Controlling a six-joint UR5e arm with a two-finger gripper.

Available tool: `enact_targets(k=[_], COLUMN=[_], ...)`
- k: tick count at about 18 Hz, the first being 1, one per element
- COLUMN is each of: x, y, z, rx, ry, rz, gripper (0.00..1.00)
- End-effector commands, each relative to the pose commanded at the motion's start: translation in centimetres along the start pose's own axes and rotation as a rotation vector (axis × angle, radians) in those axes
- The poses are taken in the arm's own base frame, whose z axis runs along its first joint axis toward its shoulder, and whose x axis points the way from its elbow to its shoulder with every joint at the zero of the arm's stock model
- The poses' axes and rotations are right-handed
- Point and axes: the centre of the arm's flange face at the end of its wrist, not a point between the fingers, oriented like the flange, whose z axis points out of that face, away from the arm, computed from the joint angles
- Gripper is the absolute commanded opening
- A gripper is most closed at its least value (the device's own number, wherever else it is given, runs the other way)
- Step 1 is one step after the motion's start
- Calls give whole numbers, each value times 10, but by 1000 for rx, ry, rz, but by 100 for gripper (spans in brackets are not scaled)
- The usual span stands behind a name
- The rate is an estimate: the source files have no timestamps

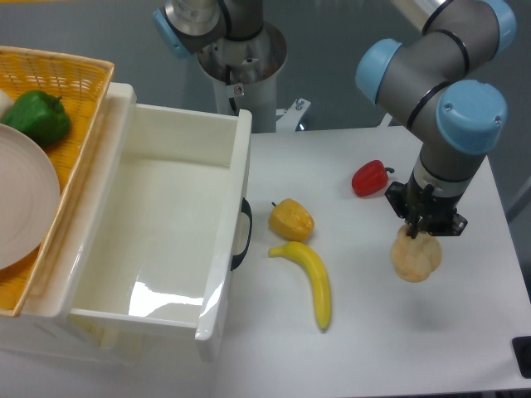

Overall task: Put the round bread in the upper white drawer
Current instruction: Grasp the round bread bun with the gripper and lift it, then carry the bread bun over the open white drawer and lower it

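With the gripper pinching the round bread off the table's right side, carry step: next, leftward over banana and yellow pepper into the upper white drawer.

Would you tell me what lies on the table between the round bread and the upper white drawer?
In the camera view, a banana and a yellow bell pepper lie between the round bread and the upper white drawer.

Tool fingertips hidden, buried in top of round bread; jaw gap unreadable. Orange basket at 10 o'clock cut by left edge. Plate cropped at left edge. White object beside green pepper mostly out of frame, unidentifiable. Dark object at 4 o'clock clipped by right edge.
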Motion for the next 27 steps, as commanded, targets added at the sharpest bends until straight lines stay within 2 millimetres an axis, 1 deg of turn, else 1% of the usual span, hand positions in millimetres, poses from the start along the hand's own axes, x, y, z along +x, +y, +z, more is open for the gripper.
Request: enact_targets(k=[3, 6, 10, 12, 13, 14, 15, 16, 18, 22, 23, 24, 27], x=[5, 16, 43, 60, 71, 83, 92, 101, 122, 160, 172, 183, 207], y=[-3, -5, -26, -35, -41, -46, -46, -50, -57, -88, -96, -99, -111], z=[-7, -21, -51, -65, -68, -75, -86, -91, -113, -136, -144, -154, -169], rx=[6, 21, 69, 93, 96, 108, 130, 156, 204, 244, 261, 283, 312], ry=[7, 13, 3, 14, 22, 19, 15, 23, 23, 24, 26, 27, 29], rz=[-11, -12, -59, -85, -87, -88, -102, -128, -203, -243, -254, -263, -243], gripper=[0, 0, 0, 0, 0, 0, 0, 0, 0, 0, 0, 0, 0])
